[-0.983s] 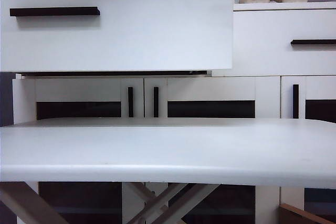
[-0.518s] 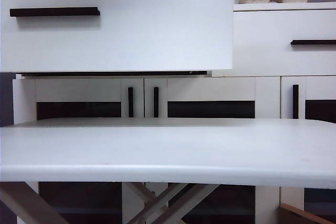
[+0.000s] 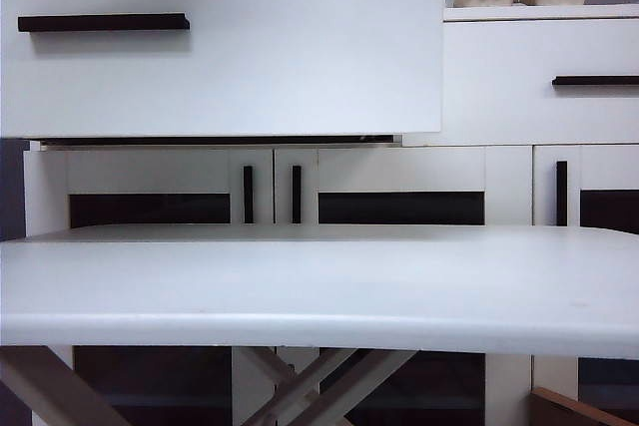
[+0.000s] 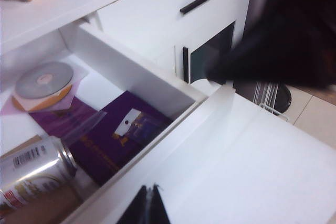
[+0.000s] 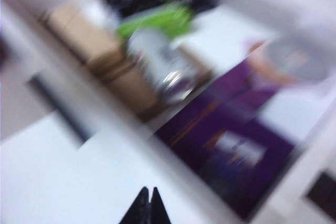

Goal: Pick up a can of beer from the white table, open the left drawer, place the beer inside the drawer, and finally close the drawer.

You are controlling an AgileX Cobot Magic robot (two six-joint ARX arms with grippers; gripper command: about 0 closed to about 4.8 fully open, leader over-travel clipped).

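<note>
White cabinet (image 3: 499, 97) fills the background of the exterior view, with the white table (image 3: 319, 281) before it bare of any can. Largest in front is the left drawer (image 3: 220, 42), pulled out toward the camera and unchanged across the last second, its black bar handle (image 3: 103, 22) untouched. Inside it, seen from the left wrist, lie a purple booklet (image 4: 121, 135), a disc (image 4: 43, 80) and the can of beer (image 4: 31, 169), lying on its side near a corner. Left gripper (image 4: 148, 205) hovers over the drawer's front edge, jaws pressed together, holding nothing. Right gripper (image 5: 146, 205), above the drawer in a motion-blurred view, has just closed empty. By this reading the can is delivered; only closing the drawer remains.
</note>
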